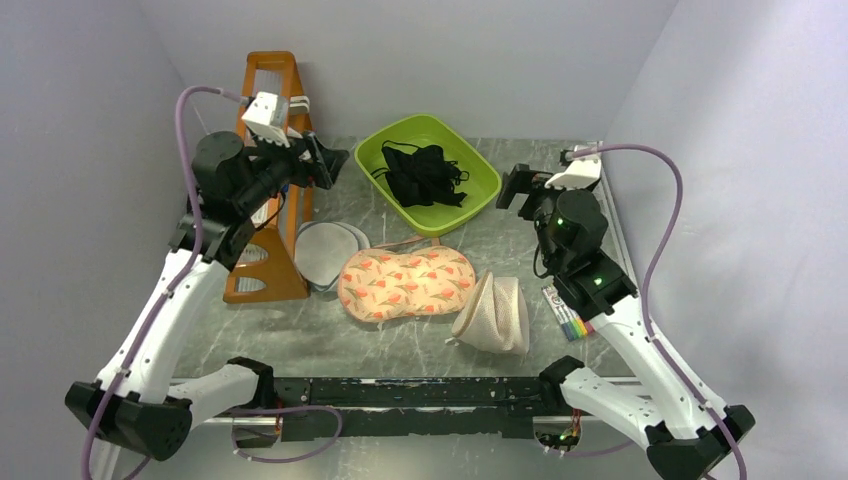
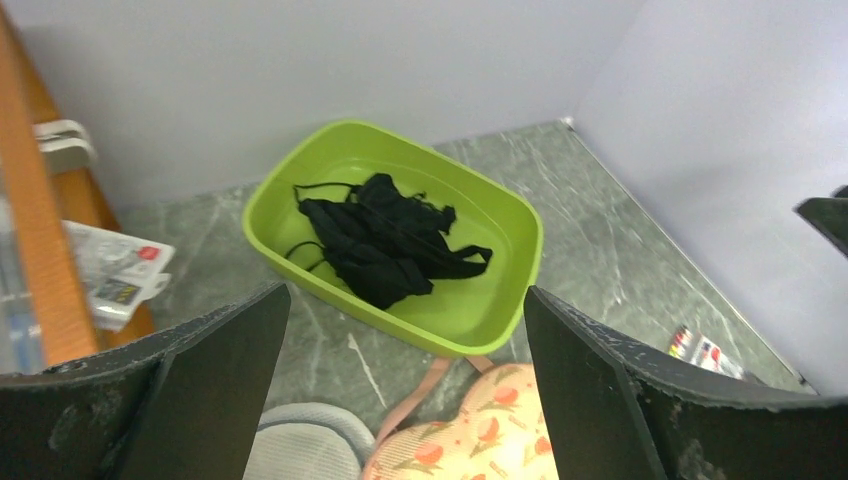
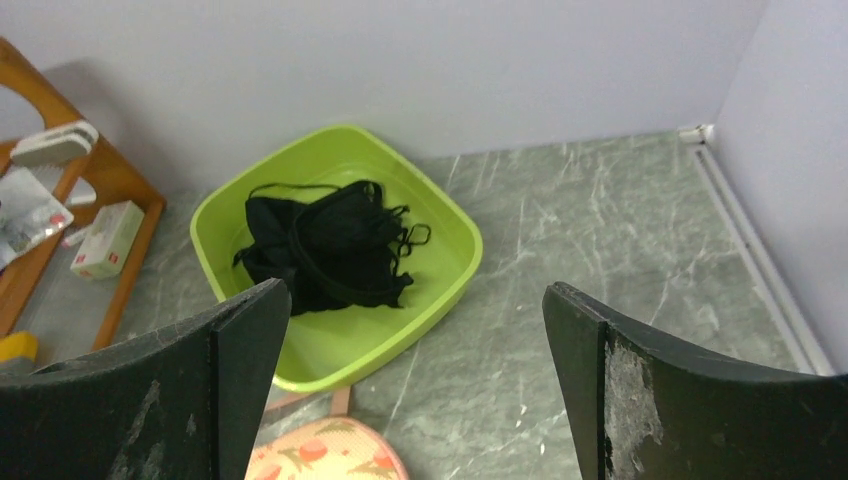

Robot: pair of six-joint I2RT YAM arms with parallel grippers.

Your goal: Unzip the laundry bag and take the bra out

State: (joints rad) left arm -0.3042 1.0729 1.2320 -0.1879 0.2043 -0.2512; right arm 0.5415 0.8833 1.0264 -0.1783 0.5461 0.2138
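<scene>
The laundry bag (image 1: 405,283) lies flat mid-table, a two-lobed cream pouch with orange leaf print and pink edging. Its top lobe shows at the bottom of the left wrist view (image 2: 480,440) and of the right wrist view (image 3: 325,455). A pink loop (image 2: 440,385) runs from it toward the basin. The bra is hidden; no white garment shows. My left gripper (image 1: 328,163) hangs high over the table's left rear, open and empty (image 2: 407,298). My right gripper (image 1: 514,188) is raised at the right, also open and empty (image 3: 416,290). Both are well above the bag.
A lime-green basin (image 1: 470,200) at the back holds black strappy garments (image 1: 430,175). An orange wooden rack (image 1: 268,270) stands at the left. A round grey mesh disc (image 1: 322,252) lies left of the bag, a beige mesh pouch (image 1: 495,312) right of it, then a small colour card (image 1: 568,318).
</scene>
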